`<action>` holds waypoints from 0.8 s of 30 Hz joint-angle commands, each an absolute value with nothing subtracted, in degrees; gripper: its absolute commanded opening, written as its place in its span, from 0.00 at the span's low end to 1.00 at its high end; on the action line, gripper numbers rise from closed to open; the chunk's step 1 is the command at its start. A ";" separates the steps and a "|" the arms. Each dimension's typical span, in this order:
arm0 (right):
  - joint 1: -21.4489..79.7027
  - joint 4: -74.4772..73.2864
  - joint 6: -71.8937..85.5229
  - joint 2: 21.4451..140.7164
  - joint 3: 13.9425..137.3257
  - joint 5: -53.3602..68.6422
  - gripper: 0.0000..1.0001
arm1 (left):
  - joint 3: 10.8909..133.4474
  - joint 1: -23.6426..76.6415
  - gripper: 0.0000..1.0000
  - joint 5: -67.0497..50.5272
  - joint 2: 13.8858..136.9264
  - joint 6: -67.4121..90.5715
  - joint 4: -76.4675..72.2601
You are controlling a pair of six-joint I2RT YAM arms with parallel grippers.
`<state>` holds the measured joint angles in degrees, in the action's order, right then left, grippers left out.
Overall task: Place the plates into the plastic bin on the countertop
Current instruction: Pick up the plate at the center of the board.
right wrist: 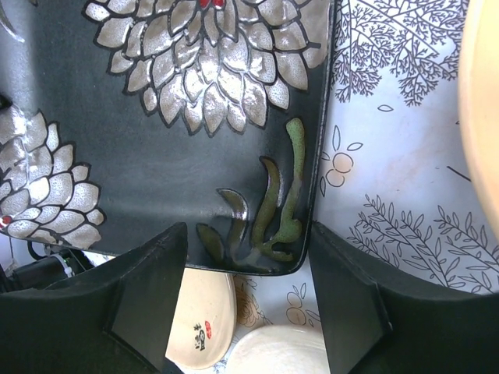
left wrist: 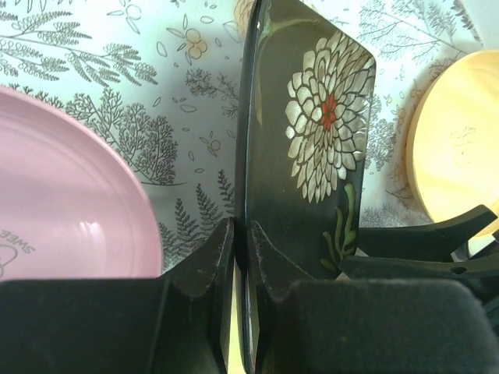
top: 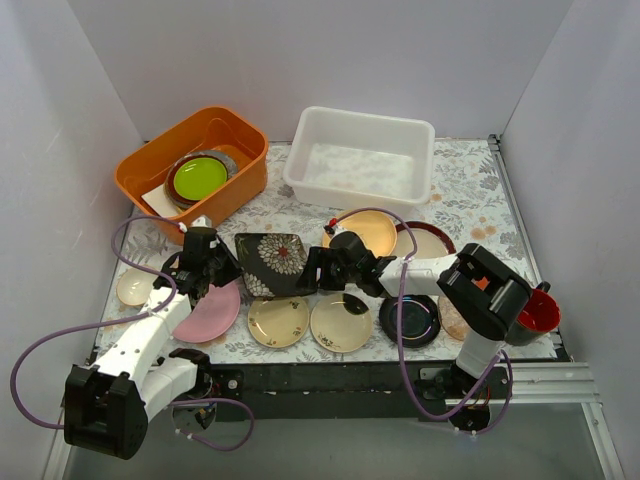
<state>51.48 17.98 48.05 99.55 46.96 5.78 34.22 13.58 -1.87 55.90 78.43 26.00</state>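
The black square floral plate [top: 272, 262] hangs between both arms, near the middle of the countertop [top: 470, 190]. My left gripper [top: 226, 268] is shut on its left edge; in the left wrist view the fingers [left wrist: 214, 257] pinch the thin rim of the plate [left wrist: 312, 140]. My right gripper [top: 316, 268] stands open at the plate's right corner [right wrist: 179, 117], one finger [right wrist: 148, 296] on either side of that corner. The white plastic bin [top: 300, 180] stands empty at the back. Other plates lie around: pink [top: 210, 312], two cream [top: 278, 322], glossy black [top: 410, 320], gold [top: 370, 230].
An orange tub [top: 140, 170] at the back left holds a lime-green plate [top: 200, 177]. A red cup [top: 537, 312] sits at the right edge behind my right arm. A brown-rimmed plate [top: 430, 240] and a small cream dish [top: 135, 288] also lie on the countertop.
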 commanded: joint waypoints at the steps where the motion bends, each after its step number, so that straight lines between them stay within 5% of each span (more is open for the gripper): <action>1: 52.21 25.22 48.25 99.23 47.02 8.09 0.70 | 35.16 13.89 0.00 -6.50 54.67 79.10 20.04; 8: 52.03 25.14 47.20 99.23 46.93 8.00 0.65 | 32.78 13.89 0.07 -9.05 55.11 79.63 15.56; 18: 52.12 25.14 46.06 98.96 46.76 8.17 0.64 | 30.76 13.89 0.29 -12.91 54.93 79.80 12.13; 24: 52.12 25.14 45.70 98.61 46.41 8.26 0.64 | 29.36 13.89 0.31 -16.51 55.19 80.16 8.70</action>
